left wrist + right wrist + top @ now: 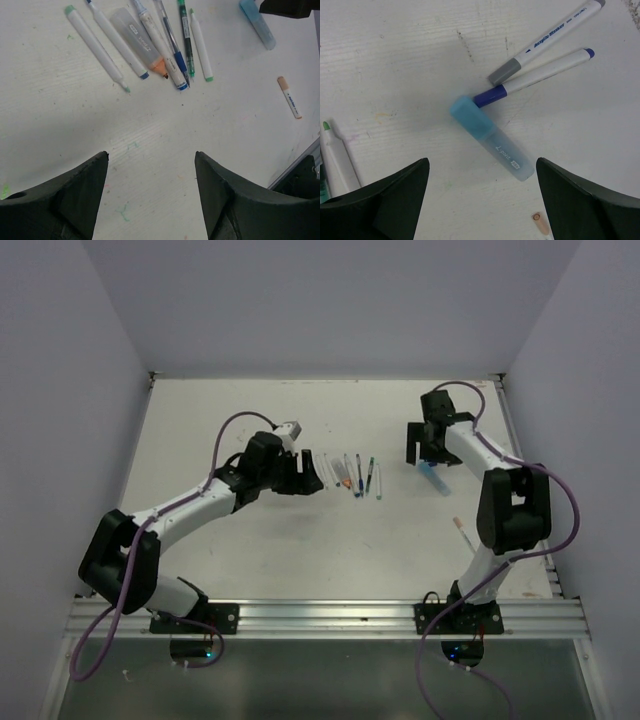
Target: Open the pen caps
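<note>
Several pens (150, 45) lie side by side on the white table, seen in the top view as a row of pens (355, 475). One is a clear highlighter with a bare orange tip (159, 67). My left gripper (150, 159) hovers open just short of them, nothing between its fingers; from above, the left gripper (305, 475) sits left of the row. A blue highlighter (502, 152) with its blue cap (469, 115) on lies under my open right gripper (482, 165), apart from both fingers. A grey-capped pen (545, 40) and a blue-capped pen (535, 75) lie beside it.
A short pen with a peach cap (289, 95) lies alone toward the right arm's base, shown from above as the peach-capped pen (461, 532). A green-tipped pen (337, 150) is at the left of the right wrist view. White walls enclose the table on three sides.
</note>
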`<state>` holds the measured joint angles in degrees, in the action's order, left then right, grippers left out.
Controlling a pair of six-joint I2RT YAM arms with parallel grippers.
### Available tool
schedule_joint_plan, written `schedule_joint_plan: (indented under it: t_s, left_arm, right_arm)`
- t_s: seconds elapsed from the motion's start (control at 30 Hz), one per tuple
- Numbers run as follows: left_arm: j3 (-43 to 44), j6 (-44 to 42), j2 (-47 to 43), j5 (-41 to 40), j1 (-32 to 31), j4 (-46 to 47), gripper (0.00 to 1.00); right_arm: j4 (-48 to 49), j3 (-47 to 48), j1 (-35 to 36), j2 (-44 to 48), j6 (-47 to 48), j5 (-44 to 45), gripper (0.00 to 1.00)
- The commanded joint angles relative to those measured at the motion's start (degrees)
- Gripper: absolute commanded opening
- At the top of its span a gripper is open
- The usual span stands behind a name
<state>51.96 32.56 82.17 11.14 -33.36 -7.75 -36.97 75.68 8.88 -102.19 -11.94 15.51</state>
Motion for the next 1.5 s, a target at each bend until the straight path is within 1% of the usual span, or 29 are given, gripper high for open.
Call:
schedule_joint_plan:
  t_s: [0.0, 0.13, 0.33, 0.5, 0.67, 0.7, 0.73, 0.77, 0.8, 0.87, 1.07, 1.23, 1.27, 1.33, 1.43, 1.47]
  left_arm:
    - [-1.95, 0.58, -1.66, 3.53, -0.30, 4.23, 0.73]
    - [-3.01, 0.93, -3.41, 4.33, -0.56, 4.58, 0.74]
    - [-4.41, 0.93, -5.09, 4.51, -1.00, 4.50, 0.76]
    - [-5.47, 1.28, -5.35, 4.51, -1.44, 4.41, 0.78]
    - [-5.65, 1.11, -5.53, 3.81, -1.53, 4.23, 0.79]
    - [-5.73, 1.02, -5.53, 3.63, -1.53, 4.23, 0.79]
    - [-5.73, 1.02, -5.36, 3.63, -1.53, 4.23, 0.79]
    - [-5.82, 1.02, -5.27, 3.63, -1.53, 4.23, 0.79]
    - [-5.74, 1.02, -5.09, 3.46, -1.53, 4.15, 0.79]
    - [-5.73, 0.93, -5.00, 3.28, -1.53, 4.06, 0.79]
    - [-5.91, 0.84, -4.74, 2.93, -1.62, 3.80, 0.79]
    - [-6.17, 0.84, -4.92, 2.40, -1.70, 3.35, 0.79]
    - [-6.17, 0.93, -4.92, 2.14, -1.70, 3.18, 0.79]
    - [-6.26, 1.11, -4.92, 1.96, -1.79, 2.92, 0.79]
    - [-6.17, 1.63, -4.92, 2.22, -1.79, 2.83, 0.79]
    - [-6.00, 1.72, -4.92, 2.05, -1.79, 2.48, 0.79]
  right_arm:
    - [-0.47, 0.17, -1.41, 1.74, 2.89, -2.06, 0.92]
    - [-0.12, -0.09, -2.73, -0.37, 2.63, -3.99, 0.92]
    - [4.79, -3.52, -4.31, -2.22, 2.10, -6.19, 0.91]
    - [6.47, -4.92, -5.02, -4.41, 1.84, -8.65, 0.90]
    - [7.00, -6.07, -5.02, -5.39, 1.40, -9.36, 0.88]
    - [6.91, -6.51, -5.02, -5.47, 1.22, -9.44, 0.86]
    - [7.00, -6.77, -5.02, -5.47, 0.79, -9.97, 0.82]
    - [7.17, -7.21, -5.10, -5.47, 0.52, -9.88, 0.82]
    - [7.44, -8.08, -4.93, -5.47, 0.17, -10.14, 0.77]
    - [8.14, -9.40, -4.49, -5.30, -0.27, -11.55, 0.72]
    - [8.06, -12.31, -1.95, -5.12, -0.80, -9.62, 0.64]
    - [9.46, -14.24, -1.68, -2.84, -2.64, -12.43, 0.52]
    - [9.72, -14.51, -1.59, -2.58, -2.73, -12.78, 0.47]
    - [10.07, -15.03, -1.42, -2.22, -3.17, -13.31, 0.41]
    - [10.69, -15.21, -1.06, -3.01, -2.82, -13.40, 0.22]
    - [10.78, -15.12, -1.06, -3.27, -2.82, -13.49, 0.09]
